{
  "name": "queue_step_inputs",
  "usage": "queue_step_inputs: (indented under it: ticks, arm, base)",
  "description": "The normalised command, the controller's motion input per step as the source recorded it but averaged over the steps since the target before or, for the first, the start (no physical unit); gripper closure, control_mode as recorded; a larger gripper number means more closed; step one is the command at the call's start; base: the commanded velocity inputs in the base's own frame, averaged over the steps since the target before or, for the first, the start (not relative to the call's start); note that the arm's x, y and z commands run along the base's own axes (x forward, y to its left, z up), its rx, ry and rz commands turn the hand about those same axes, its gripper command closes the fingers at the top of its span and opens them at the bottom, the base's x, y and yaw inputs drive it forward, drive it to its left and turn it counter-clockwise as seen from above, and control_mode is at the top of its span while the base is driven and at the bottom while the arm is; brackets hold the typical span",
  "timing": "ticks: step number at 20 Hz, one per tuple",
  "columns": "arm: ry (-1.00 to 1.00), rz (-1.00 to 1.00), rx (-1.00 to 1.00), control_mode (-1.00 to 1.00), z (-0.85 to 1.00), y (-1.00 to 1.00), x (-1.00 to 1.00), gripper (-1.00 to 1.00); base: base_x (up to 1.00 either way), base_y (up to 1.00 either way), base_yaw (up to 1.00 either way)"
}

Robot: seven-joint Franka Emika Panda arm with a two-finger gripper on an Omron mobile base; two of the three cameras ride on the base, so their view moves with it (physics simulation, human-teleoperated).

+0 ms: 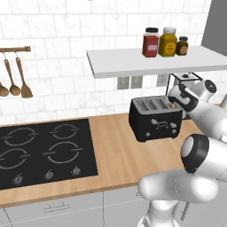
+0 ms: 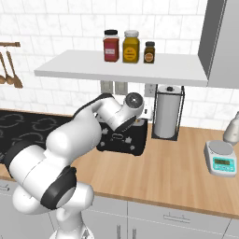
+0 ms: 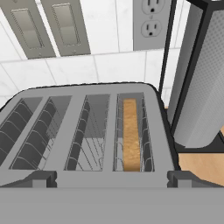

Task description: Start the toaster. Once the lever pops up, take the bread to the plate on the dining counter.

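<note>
The black toaster (image 1: 153, 119) with its silver slotted top stands on the wood-topped counter under the shelf. In the hand view I look down on the toaster (image 3: 83, 131). The bread (image 3: 130, 133) stands on edge deep in the rightmost slot, and the other slots are empty. My gripper (image 3: 113, 179) hovers open just above the toaster's near edge. Its two fingertips (image 3: 43, 178) stand far apart with nothing held between them. In the right base view my arm covers part of the toaster (image 2: 127, 140). The plate and the dining counter are out of view.
A paper towel roll in a black stand (image 2: 167, 112) stands close to the toaster's right. A white shelf (image 1: 133, 62) with three jars hangs overhead. The cooktop (image 1: 44, 150) lies to the left. A kitchen scale (image 2: 221, 158) and a silver kettle (image 2: 232, 127) are at the far right.
</note>
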Motion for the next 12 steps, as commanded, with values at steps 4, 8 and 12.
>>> queue_step_inputs:
  ticks: [4, 8, 12]
  arm:
    - [0.0, 0.0, 0.0, -1.0, 0.0, 0.0, 0.0, -1.0]
    - [0.0, 0.0, 0.0, -1.0, 0.0, 0.0, 0.0, -1.0]
    - [0.0, 0.0, 0.0, -1.0, 0.0, 0.0, 0.0, -1.0]
  base:
    - [0.0, 0.0, 0.0]
    - [0.0, 0.0, 0.0]
    - [0.0, 0.0, 0.0]
